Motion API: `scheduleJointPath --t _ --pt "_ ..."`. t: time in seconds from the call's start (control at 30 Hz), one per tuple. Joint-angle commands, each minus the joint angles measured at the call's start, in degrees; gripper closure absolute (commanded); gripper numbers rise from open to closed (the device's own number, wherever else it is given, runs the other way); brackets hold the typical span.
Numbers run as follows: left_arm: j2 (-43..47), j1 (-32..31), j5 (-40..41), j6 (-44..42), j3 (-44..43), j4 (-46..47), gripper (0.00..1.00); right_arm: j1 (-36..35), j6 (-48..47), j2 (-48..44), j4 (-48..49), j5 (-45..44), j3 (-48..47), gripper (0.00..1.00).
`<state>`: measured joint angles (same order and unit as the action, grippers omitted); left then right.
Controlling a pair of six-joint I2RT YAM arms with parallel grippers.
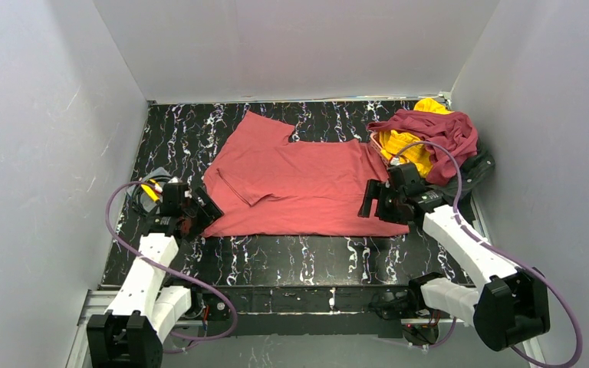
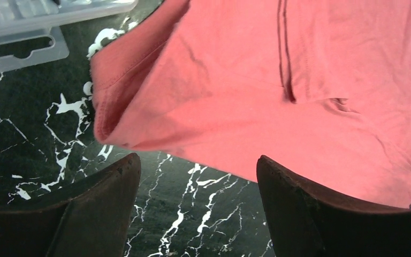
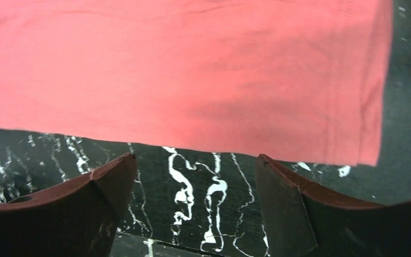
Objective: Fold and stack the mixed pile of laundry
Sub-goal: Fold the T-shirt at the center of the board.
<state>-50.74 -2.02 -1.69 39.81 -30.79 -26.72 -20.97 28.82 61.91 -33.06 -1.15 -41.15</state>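
A salmon-red shirt point(image 1: 291, 184) lies spread flat across the middle of the black marbled table. A dark maroon garment point(image 1: 437, 130), a bright yellow one point(image 1: 403, 146) and a charcoal-black one point(image 1: 473, 172) are heaped at the back right. My left gripper point(image 1: 207, 209) is open and empty at the shirt's near left corner. In the left wrist view point(image 2: 198, 176) the shirt's corner point(image 2: 257, 91) lies just ahead of the fingertips. My right gripper point(image 1: 368, 199) is open and empty at the shirt's near right edge. In the right wrist view point(image 3: 195, 171) the shirt's hem point(image 3: 192, 80) lies just ahead.
A clear plastic holder point(image 1: 149, 188) sits at the left edge of the table and also shows in the left wrist view point(image 2: 21, 32). Grey walls close the table in on the left, back and right. A bare strip of marbled table point(image 1: 291, 257) runs along the near edge.
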Motion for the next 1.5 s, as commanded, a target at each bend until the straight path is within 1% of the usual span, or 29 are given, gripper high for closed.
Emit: scheduleJointPath --t 0.0,0.07,0.13,0.3,0.37,0.47,0.5,0.6,0.73,0.9,0.97,1.17,1.33,1.47 --pt "-2.95 0.06 -2.1 -2.74 -4.12 -2.96 0.24 -0.79 -3.71 1.98 3.73 8.7 -2.98 0.14" --pt "-4.28 0.06 0.66 -2.77 -4.28 -4.37 0.25 -1.73 -3.16 3.17 5.34 9.03 -3.66 0.18" --pt "-3.56 0.02 5.99 -2.08 -3.93 -5.51 0.29 -2.81 -2.68 4.14 6.2 8.32 -4.24 0.23" --pt "3.68 0.0 17.14 2.49 -1.2 -8.23 0.37 -5.07 -1.04 5.88 9.74 7.57 -2.83 0.36" --pt "5.66 0.08 19.86 4.2 -0.12 -9.3 0.44 -5.88 -0.72 6.82 11.17 7.57 -1.79 0.36" --pt "5.6 0.09 19.79 4.47 1.02 -8.78 0.49 -6.13 -0.28 8.48 12.96 7.44 -0.24 0.36" --pt "4.47 0.1 19.39 4.46 0.83 -9.01 0.53 -6.1 -0.26 9.22 13.4 7.51 0.01 0.37" --pt "0.31 0.08 17.78 3.98 0.01 -8.97 0.58 -6.14 -0.16 10.41 14.59 7.94 0.73 0.38" --pt "-2.78 0.02 14.92 3.04 0.37 -6.94 0.59 -6.13 -0.16 11.26 15.91 8.03 1.2 0.38" --pt "-4.63 0.12 14.1 2.66 1.12 -5.56 0.6 -6.18 -0.42 13.06 16.53 7.56 1.32 0.39" --pt "-5.32 0.16 13.78 2.24 1.37 -4.45 0.62 -6.15 -0.54 13.67 16.87 7.49 1.47 0.39" --pt "-7.46 0.1 13.0 1.61 2.26 -2.31 0.73 -6.11 -0.53 14.17 17.29 7.08 2.09 0.4" --pt "-8.81 0.21 13.98 1.23 2.21 -1.15 0.9 -6.12 -0.61 14.89 16.67 5.56 2.21 0.4" --pt "-9.27 0.15 14.66 1.03 1.08 -1.68 1.0 -6.12 -0.46 15.82 15.8 3.5 2.36 0.41"
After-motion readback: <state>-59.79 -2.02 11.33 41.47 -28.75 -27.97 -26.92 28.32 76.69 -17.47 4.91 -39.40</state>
